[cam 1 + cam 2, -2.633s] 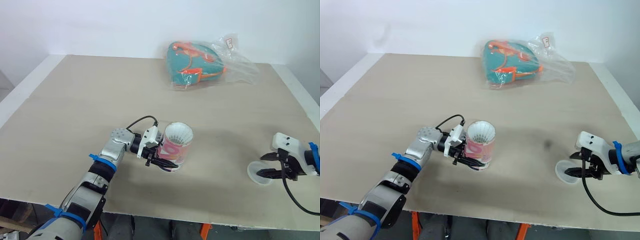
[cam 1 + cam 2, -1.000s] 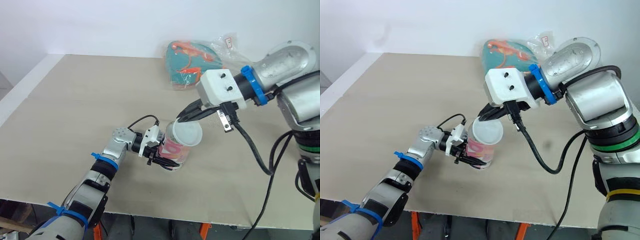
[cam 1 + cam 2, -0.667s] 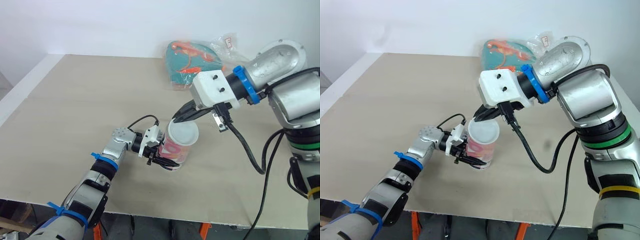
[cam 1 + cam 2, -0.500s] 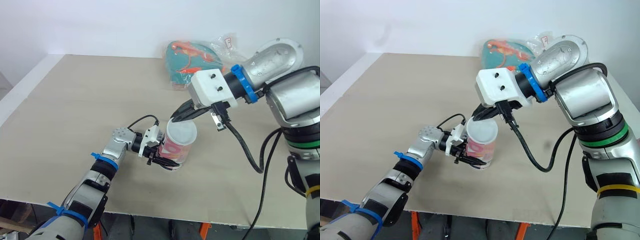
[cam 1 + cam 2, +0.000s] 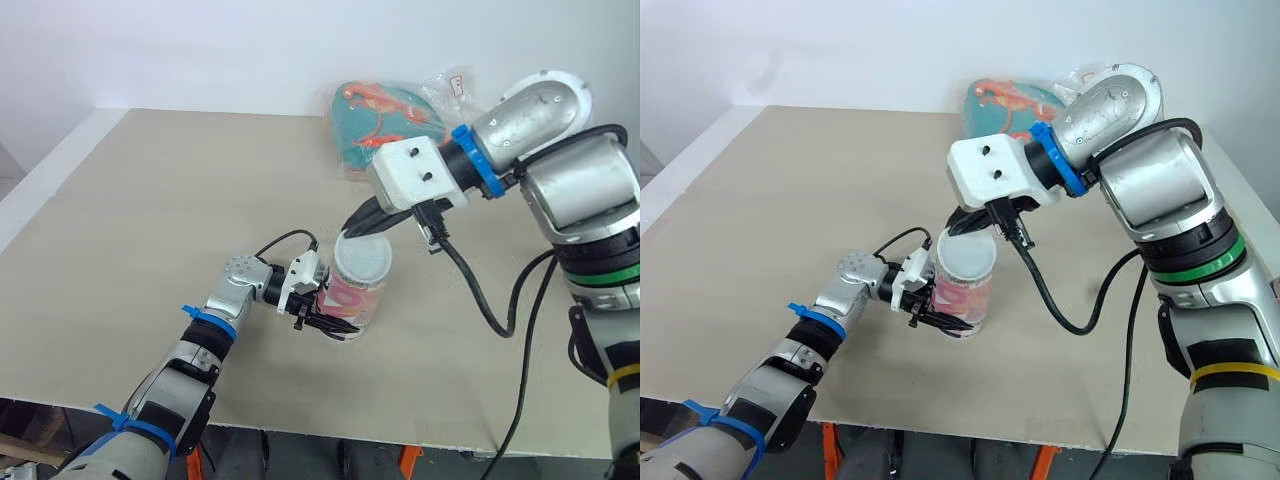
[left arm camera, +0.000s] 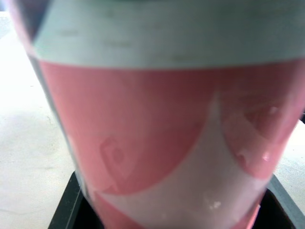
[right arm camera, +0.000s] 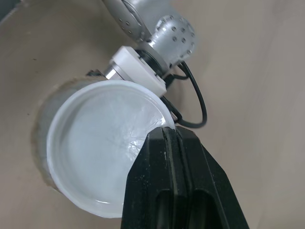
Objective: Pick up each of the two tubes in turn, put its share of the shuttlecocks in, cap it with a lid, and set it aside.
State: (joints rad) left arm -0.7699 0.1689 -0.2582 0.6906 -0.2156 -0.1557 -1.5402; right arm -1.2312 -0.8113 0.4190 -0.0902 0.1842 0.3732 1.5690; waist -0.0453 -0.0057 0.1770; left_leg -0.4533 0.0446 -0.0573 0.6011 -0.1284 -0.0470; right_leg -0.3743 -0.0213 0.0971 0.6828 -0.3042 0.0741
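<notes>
Our left jaws squeeze the pink tube (image 5: pixel 350 305) on the tabletop (image 5: pixel 150 220). Our right jaws pinch the white lid (image 5: pixel 362 258) by its edge, on top of the tube.

A: A broad beige table (image 5: pixel 150 200) is seen here, its top plain and matte, with a paler border run along the left and right edges.

B: And 2 things are counted on it. At the far side, right of the middle, a teal bag (image 5: pixel 365 125) with orange trim is laid flat. It is wrapped in a clear plastic sleeve (image 5: pixel 447 88), which is spread out towards the right.

A: Nearer the front edge, about mid-table, a pink-and-white tube (image 5: pixel 355 297) is stood on end, tipped a little. Whether its base is set fully on the board cannot be told.

B: The 2 are kept well apart, 1 far, 1 near.
</notes>
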